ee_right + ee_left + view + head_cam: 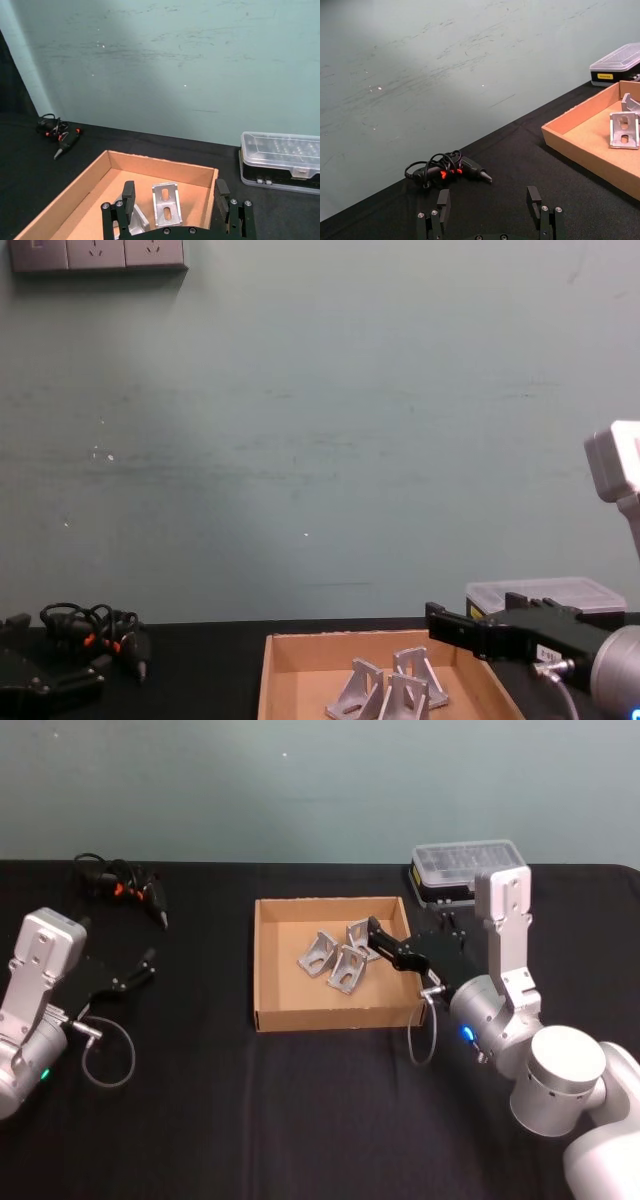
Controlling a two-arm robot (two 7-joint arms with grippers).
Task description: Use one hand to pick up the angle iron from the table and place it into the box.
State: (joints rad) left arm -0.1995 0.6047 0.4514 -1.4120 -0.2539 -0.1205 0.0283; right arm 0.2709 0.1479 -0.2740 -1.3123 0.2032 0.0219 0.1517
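Head view puts the right gripper point(385, 942) at frame centre-right, jaws spread and empty, reaching over the box's point(268, 963) right wall above three angle irons point(333, 960) lying inside. Left gripper point(146, 964) hovers open at far left over the table point(200, 1120). Right wrist view adds a clear-lidded case point(280, 161) at right and a corded tool point(59, 136) at left.

Probably a lab — black table point(200, 1120), bare teal wall point(300, 440), wall sockets point(97, 254).

Matt cardboard box point(268, 960) holds dull grey metal angle irons point(335, 960) on matt black table point(200, 1100).
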